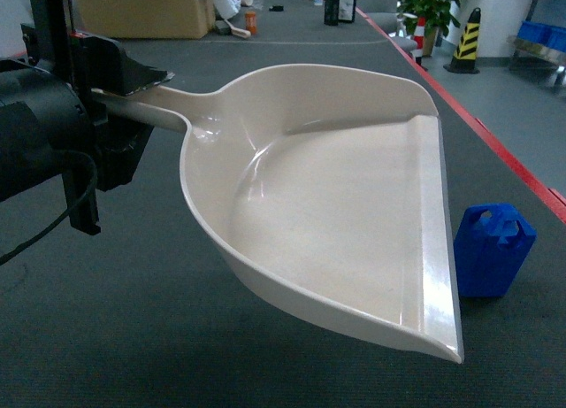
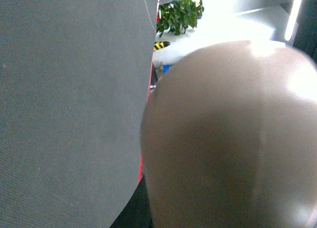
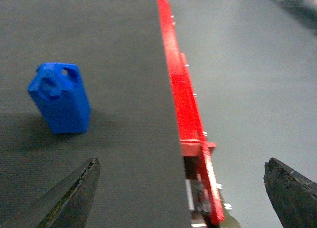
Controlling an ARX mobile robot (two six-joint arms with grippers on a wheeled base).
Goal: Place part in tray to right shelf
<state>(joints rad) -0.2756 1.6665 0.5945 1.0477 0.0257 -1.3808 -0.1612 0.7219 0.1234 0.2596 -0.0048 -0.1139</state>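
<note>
Currently the left pincer (image 1: 133, 94) clasps the tray (image 1: 336, 213) by its handle, lifted over the surface (image 1: 106, 328); the right pincer (image 3: 181, 193) gapes released near the upright part (image 3: 59, 97).

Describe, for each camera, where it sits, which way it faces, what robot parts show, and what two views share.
Head: rides high, slanting down at the tray; left end effector grips its handle.
Left wrist: on the left arm, facing the tray's underside; a dark finger shows at the bottom edge.
Right wrist: low, looking forward between open fingers.
Shared: the part, head and right wrist.
</note>
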